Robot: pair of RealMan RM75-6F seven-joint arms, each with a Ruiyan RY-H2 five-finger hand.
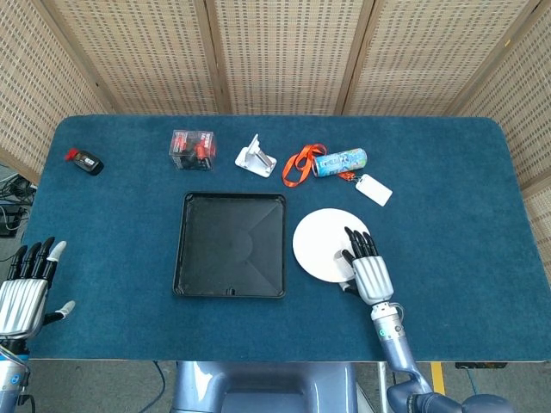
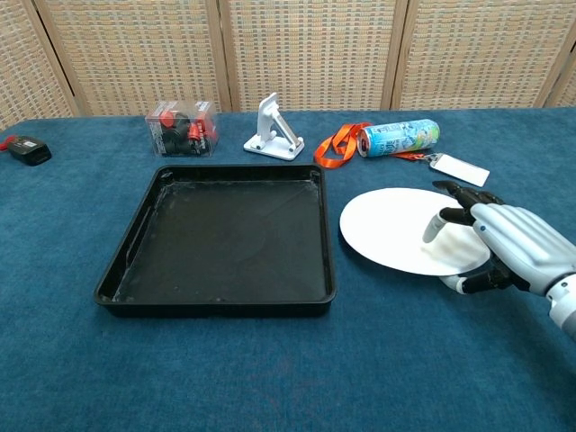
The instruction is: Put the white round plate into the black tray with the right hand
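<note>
Right hand (image 2: pixel 508 247) grips the near-right edge of the white plate (image 2: pixel 400 241), fingers on top, thumb below; black tray (image 2: pixel 117 265) sits just beside it. Left hand (image 1: pixel 21 288) hangs released.

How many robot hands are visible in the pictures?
2. The right hand is at the near edge of the white plate; the left hand is at the table's near left corner.

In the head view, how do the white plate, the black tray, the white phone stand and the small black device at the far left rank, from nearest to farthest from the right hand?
From the right hand:
1. White plate, under its fingers.
2. Black tray, left of the plate.
3. Phone stand, toward the back, behind the tray.
4. Black device, at the far left back corner.
</note>
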